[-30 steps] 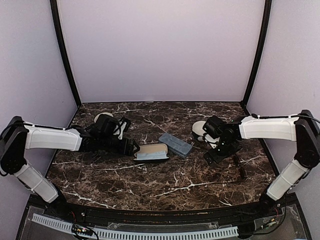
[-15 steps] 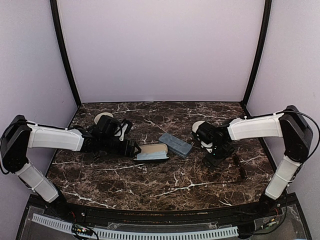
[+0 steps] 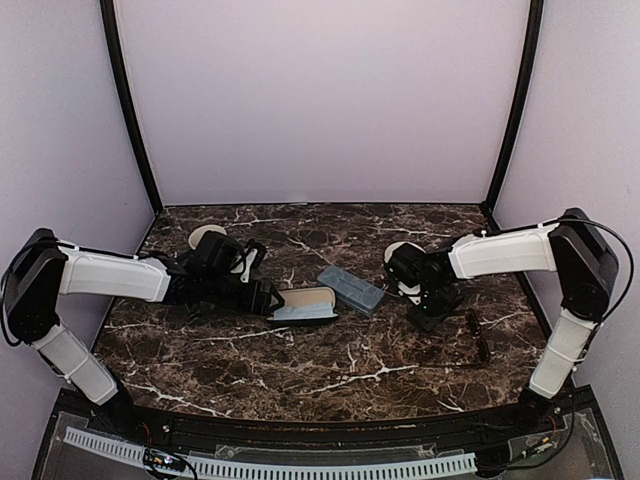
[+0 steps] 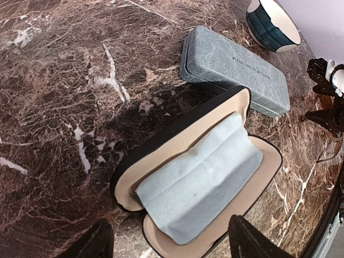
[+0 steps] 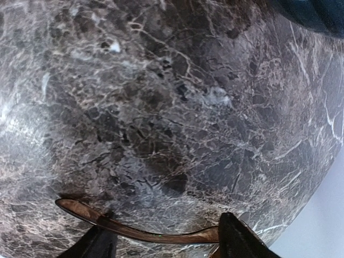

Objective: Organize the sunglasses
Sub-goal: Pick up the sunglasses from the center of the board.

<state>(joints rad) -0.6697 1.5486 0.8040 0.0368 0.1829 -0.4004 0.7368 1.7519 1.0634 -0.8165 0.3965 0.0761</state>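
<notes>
On the lid of the grey case [image 4: 234,67], the left wrist view shows a line of small embossed capitals, too faint to read; from above, this case [image 3: 351,288] looks plain. Just beside it on the marble table [image 3: 330,365] lies the black case [image 4: 177,137], open, with a beige lining and a pale blue cloth [image 4: 199,180] inside, detail that the top view blurs. The left gripper [image 4: 169,236] has its jaws wide, one finger on each side of the black case's near end; whether either touches it I cannot tell. Only the top view shows the sunglasses [image 3: 478,335] whole: a thin dark pair on the table at the right, well apart from both cases. The right gripper [image 3: 432,312] sits low just beside them. Its wrist view shows only one slim brown arm of the sunglasses, lying across the marble between the parted fingers [image 5: 236,239]. It runs on past the other finger, and no pinch is visible. A pale-lined bowl [image 4: 269,24] shows behind the grey case.
</notes>
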